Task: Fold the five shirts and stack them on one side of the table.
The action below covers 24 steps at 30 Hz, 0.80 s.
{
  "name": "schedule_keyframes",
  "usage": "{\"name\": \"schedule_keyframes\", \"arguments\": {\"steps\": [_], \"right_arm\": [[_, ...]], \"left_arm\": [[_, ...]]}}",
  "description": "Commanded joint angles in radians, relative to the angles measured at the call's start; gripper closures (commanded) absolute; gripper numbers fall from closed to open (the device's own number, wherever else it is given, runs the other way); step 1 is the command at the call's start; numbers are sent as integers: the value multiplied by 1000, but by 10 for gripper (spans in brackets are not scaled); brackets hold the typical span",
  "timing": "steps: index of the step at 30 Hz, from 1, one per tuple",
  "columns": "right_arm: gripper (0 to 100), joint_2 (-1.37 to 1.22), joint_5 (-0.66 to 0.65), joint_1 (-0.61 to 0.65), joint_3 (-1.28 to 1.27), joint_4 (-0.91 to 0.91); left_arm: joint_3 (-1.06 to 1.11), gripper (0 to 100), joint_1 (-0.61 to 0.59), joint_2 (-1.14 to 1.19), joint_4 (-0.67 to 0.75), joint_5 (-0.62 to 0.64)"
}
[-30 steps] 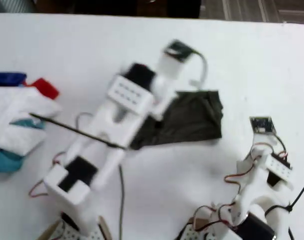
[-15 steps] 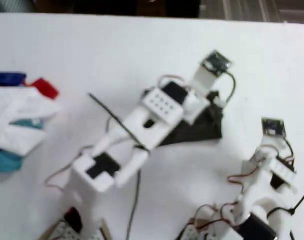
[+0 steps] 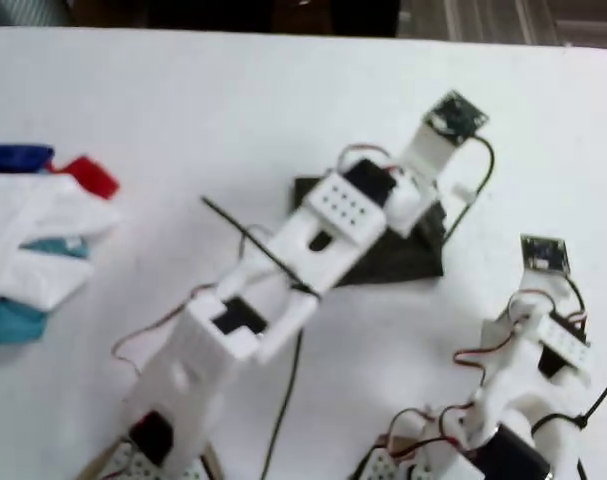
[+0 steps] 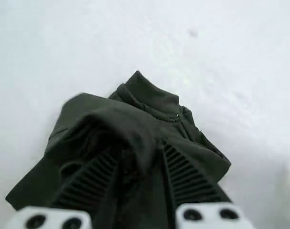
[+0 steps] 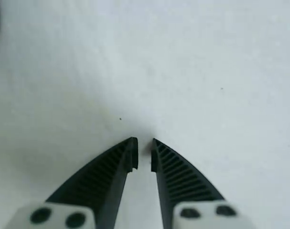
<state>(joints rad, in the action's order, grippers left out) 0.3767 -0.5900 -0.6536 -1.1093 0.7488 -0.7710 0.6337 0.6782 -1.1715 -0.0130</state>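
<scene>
A white table seen from above, with two white robot arms rising from its near edge. The left arm stretches diagonally away from its base, out over the middle of the table. Its far end is above a dark shirt that lies crumpled right of centre. Much of the shirt is hidden under the arm, and only its edges and one corner are visible.

In the left wrist view, the left claw is closed on a fold of the dark shirt. Fabric is bunched between the two ribbed black fingers and drapes over their tips. The rest of the garment spreads in creases on the table beyond, with what looks like a collar at its far end.

The right arm is folded back low near the table's right front corner, well apart from the dark shirt. The right claw points down at bare table and holds nothing. Its fingers are almost together, with only a thin gap between the tips.

A stack of folded shirts sits at the left edge of the table, far from both arms. White fabric is on top, with teal, blue and red showing at its edges.
</scene>
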Motion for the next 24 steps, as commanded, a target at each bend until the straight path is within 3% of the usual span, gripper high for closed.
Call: {"name": "schedule_keyframes", "arguments": {"steps": [1, 6, 9, 12, 15, 17, 24], "right_arm": [[940, 22, 11, -21, 3, -18], [942, 22, 5, -1, 3, -18], [942, 22, 5, -1, 3, -18], [942, 22, 3, -1, 3, -18], [942, 22, 3, -1, 3, -18], [942, 22, 3, -1, 3, -18], [942, 22, 3, -1, 3, -18]], "left_arm": [[-143, 740, 0, -26, -110, 3], [-311, 756, -60, -21, -353, 3], [-300, 771, -103, -9, -416, 2], [-237, 835, -135, 40, -402, 2], [-213, 990, -152, 118, -348, 8], [-220, 950, -157, 169, -311, 6], [-355, 974, -137, 287, -270, 5]]}}
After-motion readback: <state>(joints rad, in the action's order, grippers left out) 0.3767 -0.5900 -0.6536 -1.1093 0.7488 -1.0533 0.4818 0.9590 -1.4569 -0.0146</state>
